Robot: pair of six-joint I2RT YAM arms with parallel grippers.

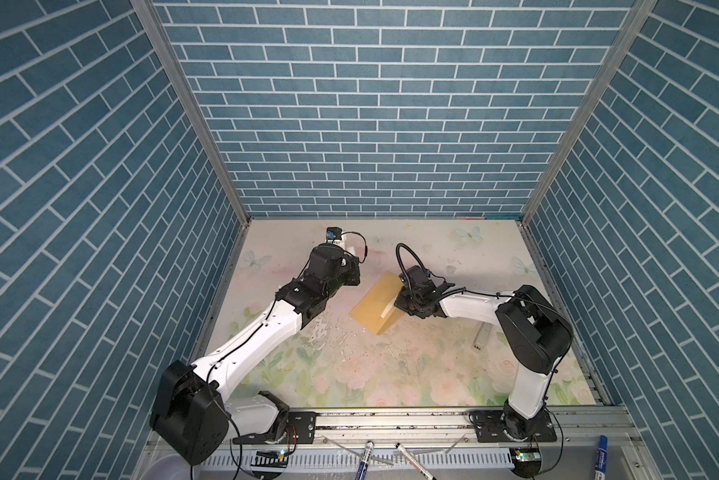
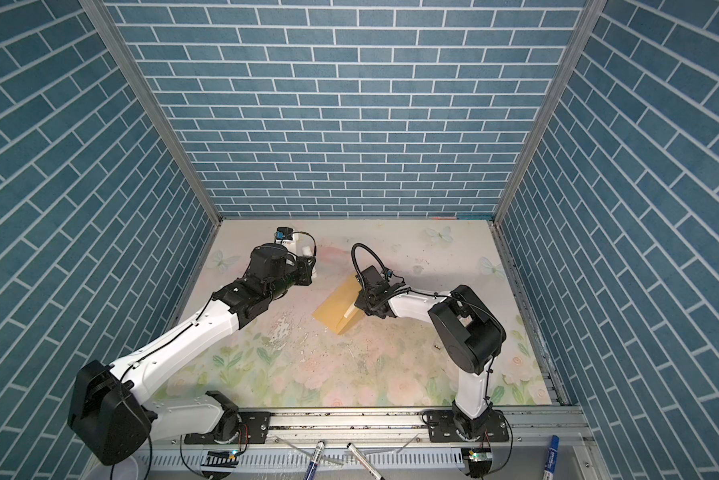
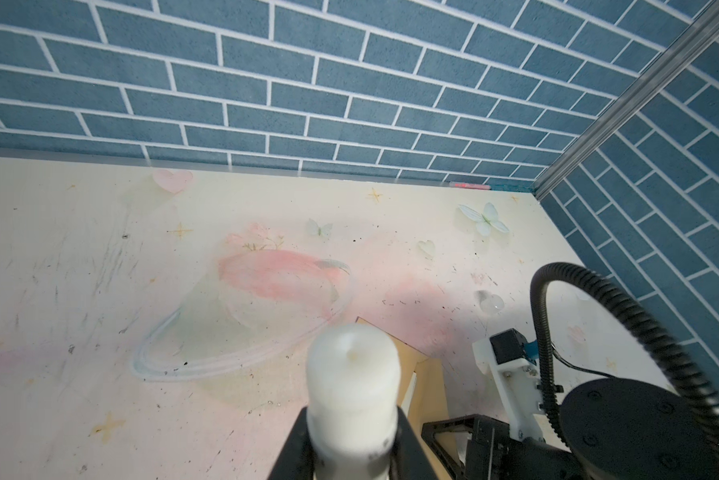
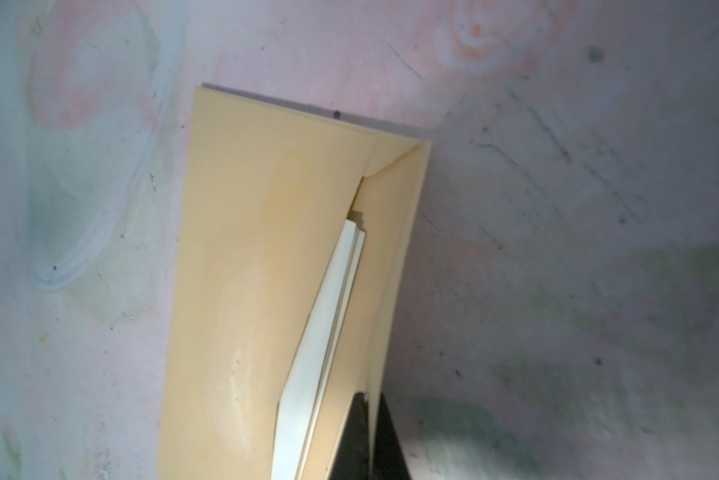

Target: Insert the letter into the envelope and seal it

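In a top view the envelope (image 1: 374, 307) lay on the table (image 1: 391, 374), the letter (image 1: 386, 311) mostly inside, a pale strip showing. The left wrist view showed the left fingers (image 3: 295, 440) clamped on a white cylinder (image 3: 351, 374). In the right wrist view the right fingers (image 4: 359, 436) were pinched shut on the envelope's raised edge. Insertion looked nearly done, so the next move would call for tucking the letter fully in, then folding the flap.
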